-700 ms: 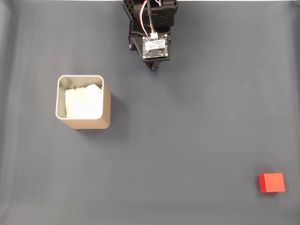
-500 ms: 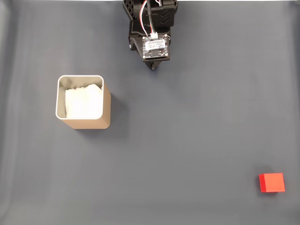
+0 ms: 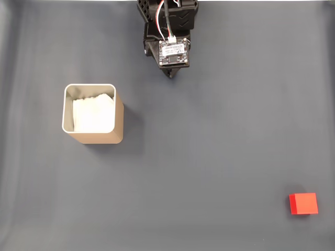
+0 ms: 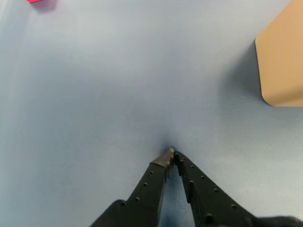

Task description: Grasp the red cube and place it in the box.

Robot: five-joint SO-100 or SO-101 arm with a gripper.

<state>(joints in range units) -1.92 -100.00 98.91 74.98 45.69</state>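
End effector [image 4: 172, 153] w/ tips pinched together, holding nothing, low over the grey bench [image 3: 220, 130] at top centre of fixed view. Red cube [image 3: 303, 203] sits bottom right, well apart. Box [image 3: 119, 121] at left w/ white paper [image 3: 93, 114] inside.

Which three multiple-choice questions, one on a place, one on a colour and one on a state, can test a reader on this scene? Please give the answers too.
1. In the fixed view, where is the cube?
A. lower right
B. inside the box
C. upper left

2. What colour is the box outside?
A. green
B. tan
C. black

3. How are the gripper fingers?
A. wide open
B. shut on the cube
C. shut, holding nothing

Answers:
1. A, it lies alone near the lower right corner.
2. B, its wall is tan, with white paper inside.
3. C, in the wrist view the tips meet with nothing between them.
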